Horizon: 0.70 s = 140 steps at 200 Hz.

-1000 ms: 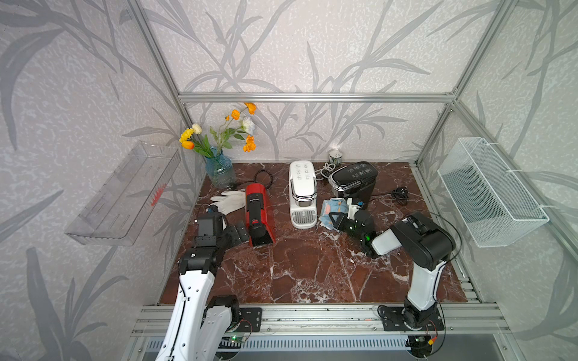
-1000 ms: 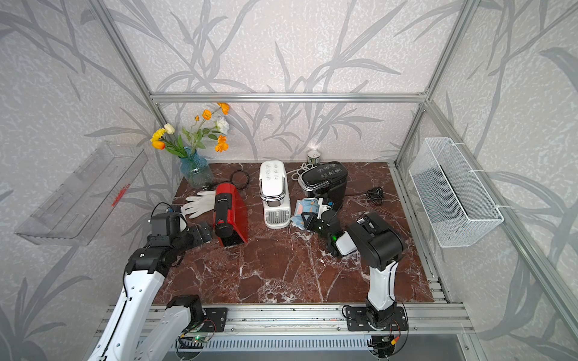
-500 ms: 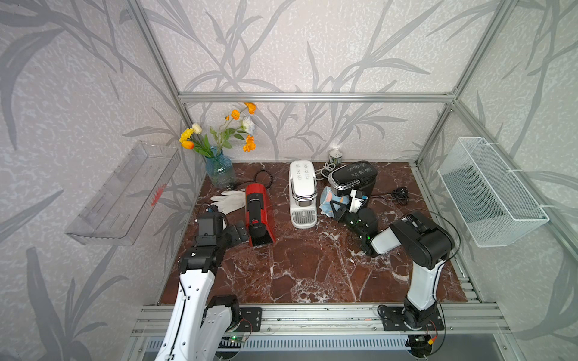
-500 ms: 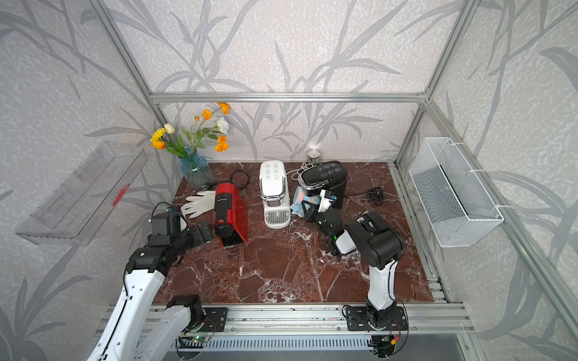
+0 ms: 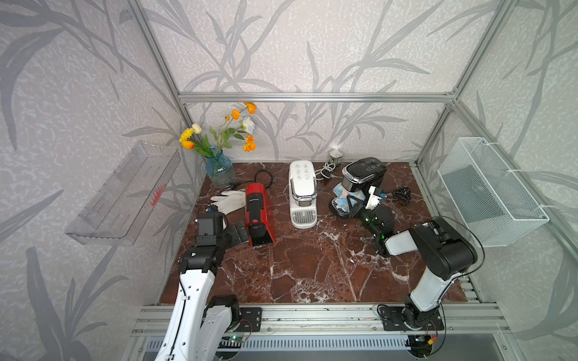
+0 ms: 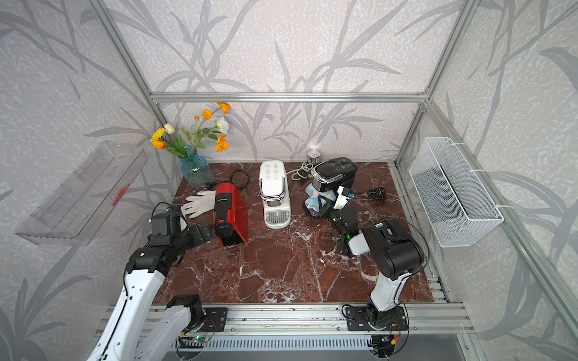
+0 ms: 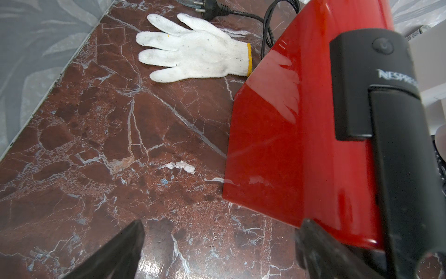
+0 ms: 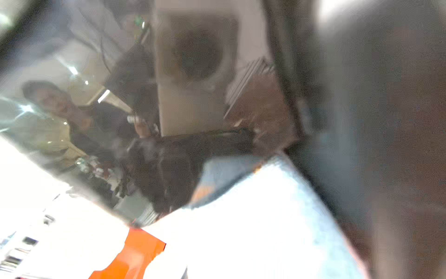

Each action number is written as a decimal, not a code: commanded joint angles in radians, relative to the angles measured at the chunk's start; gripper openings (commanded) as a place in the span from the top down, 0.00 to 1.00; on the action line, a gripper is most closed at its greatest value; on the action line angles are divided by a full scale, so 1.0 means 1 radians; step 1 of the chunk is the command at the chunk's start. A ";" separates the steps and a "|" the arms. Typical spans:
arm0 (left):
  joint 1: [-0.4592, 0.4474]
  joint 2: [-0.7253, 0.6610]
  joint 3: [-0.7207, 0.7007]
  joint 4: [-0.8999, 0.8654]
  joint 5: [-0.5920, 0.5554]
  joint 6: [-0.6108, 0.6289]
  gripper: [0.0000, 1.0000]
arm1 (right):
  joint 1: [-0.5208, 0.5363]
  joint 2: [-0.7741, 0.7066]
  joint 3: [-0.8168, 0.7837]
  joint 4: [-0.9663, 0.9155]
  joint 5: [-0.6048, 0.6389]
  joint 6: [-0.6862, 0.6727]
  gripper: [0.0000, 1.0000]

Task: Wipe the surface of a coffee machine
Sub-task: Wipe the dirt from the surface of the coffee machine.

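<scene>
Here, cloth (image 5: 343, 194) within right end effector (image 5: 355, 205)

Three coffee machines stand in a row across my counter (image 5: 312, 268): left machine (image 5: 258, 212), middle machine (image 5: 301, 187), right machine (image 5: 364, 170). A glove (image 5: 228, 201) lies left of the left machine, a vase (image 5: 220, 173) behind the glove. A cloth (image 5: 344, 195) rests against the right machine's front.

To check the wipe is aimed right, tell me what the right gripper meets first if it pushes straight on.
The right gripper, its fingers shut on the cloth, points at the black coffee machine. It would likely press the cloth into that machine's front, below its lid; depth is unclear.
</scene>
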 commanded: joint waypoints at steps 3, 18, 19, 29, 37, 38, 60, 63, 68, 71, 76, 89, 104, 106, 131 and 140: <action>-0.012 0.001 -0.007 0.038 0.044 0.003 0.00 | -0.026 -0.074 -0.022 0.062 -0.007 0.024 0.93; -0.012 0.002 -0.007 0.037 0.043 0.004 0.00 | -0.024 -0.074 -0.033 0.036 -0.037 0.028 0.93; -0.012 0.002 -0.007 0.037 0.043 0.003 0.00 | -0.024 -0.074 -0.034 0.036 -0.037 0.028 0.93; -0.012 0.000 -0.007 0.037 0.044 0.003 0.01 | -0.023 -0.068 -0.056 0.047 -0.037 0.033 0.93; -0.011 -0.001 -0.008 0.038 0.043 0.003 0.00 | -0.028 -0.067 -0.079 0.063 -0.027 0.038 0.93; -0.012 -0.001 -0.008 0.038 0.044 0.002 0.00 | -0.028 -0.067 -0.081 0.066 -0.027 0.038 0.93; -0.012 -0.004 -0.008 0.036 0.041 0.001 0.00 | -0.056 -0.080 -0.123 0.081 -0.034 0.047 0.93; -0.012 -0.006 -0.007 0.036 0.040 0.001 0.00 | -0.061 -0.083 -0.129 0.083 -0.035 0.049 0.93; -0.013 -0.006 -0.008 0.036 0.041 0.001 0.00 | -0.069 -0.092 -0.136 0.084 -0.038 0.051 0.93; -0.013 -0.006 -0.008 0.036 0.041 0.001 0.00 | -0.073 -0.098 -0.140 0.084 -0.041 0.052 0.93; -0.012 -0.005 -0.007 0.036 0.038 0.002 0.00 | -0.082 -0.110 -0.144 0.079 -0.047 0.053 0.93; -0.012 -0.004 -0.008 0.037 0.039 0.002 0.00 | -0.102 -0.155 -0.148 0.030 -0.066 0.049 0.93; -0.012 -0.005 -0.007 0.036 0.038 0.003 0.00 | -0.114 -0.216 -0.149 -0.057 -0.079 0.035 0.93; -0.011 -0.005 -0.006 0.035 0.037 0.002 0.00 | -0.116 -0.220 -0.149 -0.075 -0.081 0.032 0.93; -0.012 -0.007 -0.007 0.035 0.034 0.002 0.00 | -0.133 -0.333 -0.169 -0.202 -0.084 0.001 0.93; -0.012 -0.008 -0.007 0.037 0.033 0.002 0.00 | -0.144 -0.370 -0.177 -0.246 -0.077 -0.003 0.93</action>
